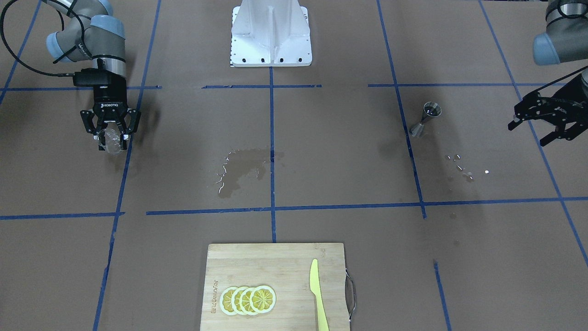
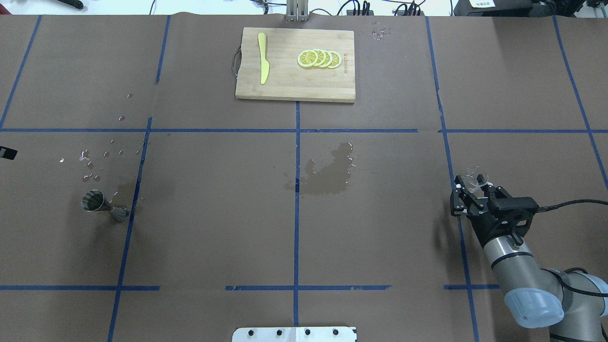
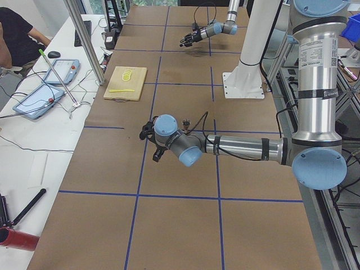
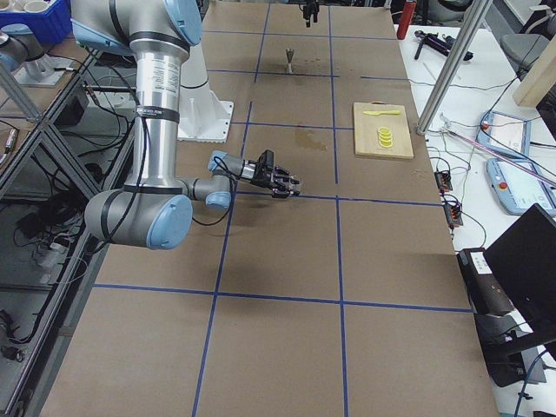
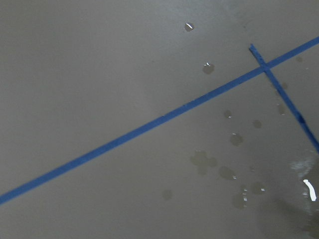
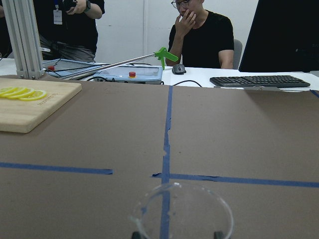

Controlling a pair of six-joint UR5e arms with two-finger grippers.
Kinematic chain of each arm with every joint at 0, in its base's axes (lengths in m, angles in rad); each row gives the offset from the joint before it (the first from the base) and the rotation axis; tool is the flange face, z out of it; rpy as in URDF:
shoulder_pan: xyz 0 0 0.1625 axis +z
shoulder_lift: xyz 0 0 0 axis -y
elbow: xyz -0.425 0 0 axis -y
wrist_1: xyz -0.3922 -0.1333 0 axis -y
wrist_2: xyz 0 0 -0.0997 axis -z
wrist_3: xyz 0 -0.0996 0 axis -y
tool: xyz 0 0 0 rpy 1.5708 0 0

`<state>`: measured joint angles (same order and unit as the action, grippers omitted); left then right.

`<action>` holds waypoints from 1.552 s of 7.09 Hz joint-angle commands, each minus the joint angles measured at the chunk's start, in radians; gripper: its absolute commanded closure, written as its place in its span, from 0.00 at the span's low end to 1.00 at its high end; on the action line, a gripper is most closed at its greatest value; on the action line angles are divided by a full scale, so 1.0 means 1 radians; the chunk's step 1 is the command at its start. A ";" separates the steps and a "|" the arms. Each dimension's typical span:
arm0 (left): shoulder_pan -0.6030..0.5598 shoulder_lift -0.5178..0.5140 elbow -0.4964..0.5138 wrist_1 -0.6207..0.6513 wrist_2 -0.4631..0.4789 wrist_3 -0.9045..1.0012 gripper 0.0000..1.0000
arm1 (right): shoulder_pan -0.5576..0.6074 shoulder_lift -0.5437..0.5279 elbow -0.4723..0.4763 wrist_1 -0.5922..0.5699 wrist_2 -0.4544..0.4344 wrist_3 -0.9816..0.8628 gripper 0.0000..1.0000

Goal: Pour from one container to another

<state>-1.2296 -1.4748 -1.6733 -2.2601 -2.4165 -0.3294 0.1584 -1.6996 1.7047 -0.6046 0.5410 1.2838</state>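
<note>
My right gripper (image 1: 110,138) is shut on the clear glass tumbler (image 1: 110,142), holding it by its sides low over the table at my right. The tumbler's round rim (image 6: 182,209) fills the bottom of the right wrist view, and its glass edge (image 2: 475,177) shows past the right gripper (image 2: 471,186) from overhead. The steel jigger (image 1: 426,119) stands upright far across the table on my left, also seen as the jigger (image 2: 99,204) from overhead. My left gripper (image 1: 533,128) hangs open and empty beside the jigger, a short way off it.
A wooden cutting board (image 1: 257,262) with lemon slices (image 1: 248,299) and a yellow knife (image 1: 318,294) lies at the far edge. A wet patch (image 1: 241,168) marks the middle and drops (image 1: 461,166) lie near the jigger. The white robot base (image 1: 271,34) stands behind. People are beyond the table (image 6: 202,37).
</note>
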 commanded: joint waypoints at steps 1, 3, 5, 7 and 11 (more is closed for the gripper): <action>-0.002 0.044 -0.057 0.010 0.115 -0.007 0.00 | -0.025 0.000 -0.025 0.000 -0.026 0.009 0.91; 0.002 0.009 -0.016 0.017 0.099 -0.007 0.00 | -0.039 0.003 -0.039 -0.001 -0.026 0.057 0.90; -0.001 0.017 -0.037 0.016 0.050 -0.005 0.00 | -0.045 0.003 -0.060 0.000 -0.024 0.057 0.82; -0.002 0.019 -0.039 0.016 0.050 -0.007 0.00 | -0.050 0.003 -0.062 0.000 -0.024 0.057 0.73; -0.002 0.025 -0.048 0.014 0.050 -0.007 0.00 | -0.054 0.002 -0.062 0.000 -0.024 0.057 0.37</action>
<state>-1.2317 -1.4521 -1.7164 -2.2452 -2.3669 -0.3359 0.1053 -1.6968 1.6430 -0.6044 0.5164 1.3407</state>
